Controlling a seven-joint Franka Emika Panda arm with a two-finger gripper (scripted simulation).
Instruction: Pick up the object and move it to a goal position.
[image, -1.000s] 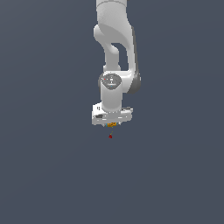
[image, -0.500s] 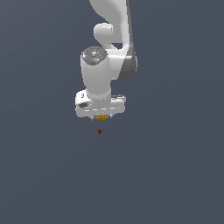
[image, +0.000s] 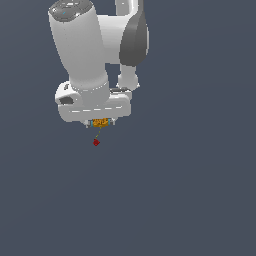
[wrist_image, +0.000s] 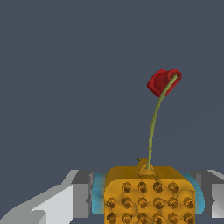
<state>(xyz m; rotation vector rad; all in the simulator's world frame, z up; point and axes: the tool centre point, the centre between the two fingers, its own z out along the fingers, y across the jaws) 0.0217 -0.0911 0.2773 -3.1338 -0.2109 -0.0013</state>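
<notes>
With the hand (image: 101, 122) clamped on the orange studded block (wrist_image: 148, 194), held aloft just above the red piece on its green stem (image: 96, 142), risk: overshoot or slip, since only the pads (wrist_image: 99, 197) pinch its sides.

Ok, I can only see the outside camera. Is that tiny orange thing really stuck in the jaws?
Observer: Yes. In the wrist view the orange block sits between the jaws, with blue pads against both of its sides.
Operator: Is it just plain orange?
Observer: No, its face is covered in rows of dark studs.
Operator: And the red dot under it?
Observer: Up close it is a lumpy red piece, and a thin green stem curves from the block's edge to it.
</notes>
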